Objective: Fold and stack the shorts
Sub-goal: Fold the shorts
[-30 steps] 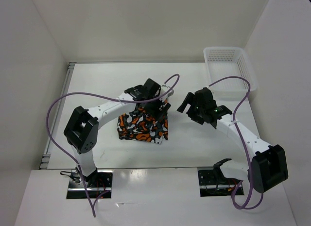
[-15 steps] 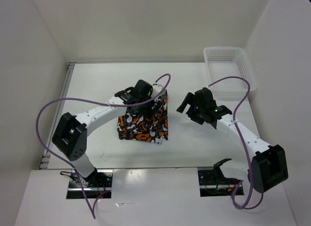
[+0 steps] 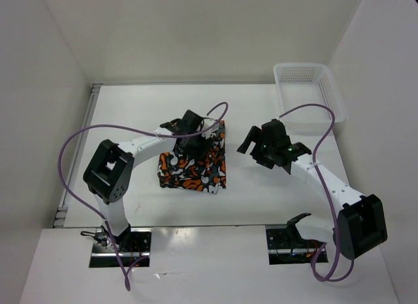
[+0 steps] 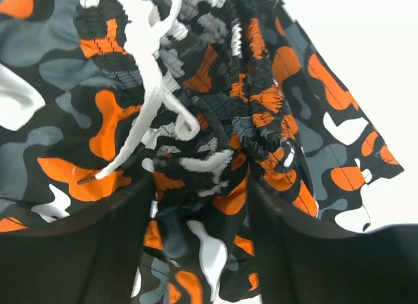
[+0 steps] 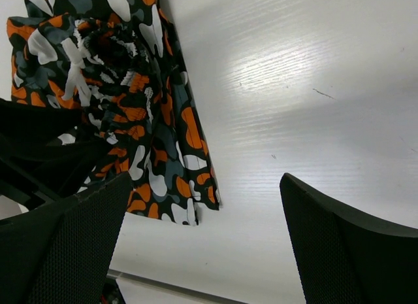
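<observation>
Spanning most of the top view, the white surface [image 3: 130, 114] carries all items. Left arm [image 3: 140, 147] reaches in from the near edge toward the middle. Right arm [image 3: 326, 183] bends in from the near right corner.

Shorts [image 3: 192, 170]: folded into a rough square bundle at the middle of the surface, a little left of centre, lying flat.

White mesh basket [image 3: 330, 88]: at the far right corner, well apart from the shorts.

Left tool [image 3: 196, 142]: down on the middle of the bundle, fingers [image 4: 85, 252] apart on either side of the gathered elastic waistband. Cannot tell whether they pinch the fabric or only straddle it.

Right tool [image 3: 251, 147]: released, fingers spread wide, nothing between them, hovering just right of the shorts over bare surface.

White drawstring [image 4: 147, 75]: looped loosely across the waistband, one free end near the left finger.
</observation>
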Controlling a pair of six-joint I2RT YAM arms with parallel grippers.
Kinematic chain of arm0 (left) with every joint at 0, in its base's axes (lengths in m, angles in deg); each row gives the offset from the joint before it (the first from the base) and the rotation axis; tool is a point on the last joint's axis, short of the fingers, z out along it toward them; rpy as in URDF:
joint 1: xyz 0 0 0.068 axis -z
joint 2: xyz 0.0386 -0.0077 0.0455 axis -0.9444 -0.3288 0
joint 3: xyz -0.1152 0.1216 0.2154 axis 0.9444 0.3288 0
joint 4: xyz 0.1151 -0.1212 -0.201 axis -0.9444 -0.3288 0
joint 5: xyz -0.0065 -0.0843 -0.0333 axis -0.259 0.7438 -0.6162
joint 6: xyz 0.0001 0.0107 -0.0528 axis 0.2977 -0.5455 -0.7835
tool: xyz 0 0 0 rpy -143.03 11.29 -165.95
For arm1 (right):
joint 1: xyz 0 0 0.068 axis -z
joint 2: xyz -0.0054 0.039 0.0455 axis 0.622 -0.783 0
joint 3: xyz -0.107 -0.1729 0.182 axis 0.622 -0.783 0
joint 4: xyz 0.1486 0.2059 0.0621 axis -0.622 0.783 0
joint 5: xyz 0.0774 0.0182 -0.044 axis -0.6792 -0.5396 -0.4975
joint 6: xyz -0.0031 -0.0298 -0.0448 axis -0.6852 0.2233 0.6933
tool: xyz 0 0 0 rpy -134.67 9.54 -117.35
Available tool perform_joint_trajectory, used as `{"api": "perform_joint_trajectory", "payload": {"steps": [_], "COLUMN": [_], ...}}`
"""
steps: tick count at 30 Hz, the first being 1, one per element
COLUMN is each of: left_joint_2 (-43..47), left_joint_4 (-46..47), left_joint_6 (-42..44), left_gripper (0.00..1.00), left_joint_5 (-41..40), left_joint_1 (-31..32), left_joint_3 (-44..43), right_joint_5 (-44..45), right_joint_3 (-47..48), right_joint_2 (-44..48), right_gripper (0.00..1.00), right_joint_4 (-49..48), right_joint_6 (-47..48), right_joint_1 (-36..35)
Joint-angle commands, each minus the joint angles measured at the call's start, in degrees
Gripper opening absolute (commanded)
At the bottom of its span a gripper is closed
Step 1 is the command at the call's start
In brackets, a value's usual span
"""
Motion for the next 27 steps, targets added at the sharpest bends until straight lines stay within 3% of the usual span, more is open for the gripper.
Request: {"api": "perform_joint_trajectory", "payload": {"steps": [1,3,4,6,7,9,21,27], "left_joint_2": [0.2,0.73,1.34,1.35,1.87,1.87,11.01,8.47], "left_joint_4": [2.18,2.7,2.7,2.7,2.7,2.7,5.34,6.91], "left_joint_6": [0.23,0.23,0.23,0.23,0.23,0.23,0.23,0.23], "left_gripper": [0.63,0.53,0.4,0.24,0.11,0.0,0.0,0.0], "left_joint_5": [3.23,3.23,3.23,3.75,4.28,5.33,10.87,11.66], "left_joint_1": [0.15,0.15,0.15,0.15,0.15,0.15,1.73,2.87], "left_joint_3": [-1.32,-1.32,-1.32,-1.32,-1.32,-1.32,-2.38,-1.24], "right_joint_5": [-0.07,-0.07,-0.07,-0.07,-0.07,-0.07,-0.07,-0.69], "right_joint_3": [-0.68,-0.68,-0.68,-0.68,-0.68,-0.68,-0.68,-0.68], "right_joint_2": [-0.07,-0.07,-0.07,-0.59,-0.59,-0.59,-0.59,-1.12], "right_gripper": [0.99,0.99,0.99,0.99,0.99,0.99,0.99,0.99], "right_joint_4": [-0.7,-0.7,-0.7,-0.7,-0.7,-0.7,-0.7,-1.23], "right_joint_6": [0.64,0.64,0.64,0.64,0.64,0.64,0.64,0.64], "right_joint_1": [0.24,0.24,0.24,0.24,0.24,0.24,0.24,0.24]}}
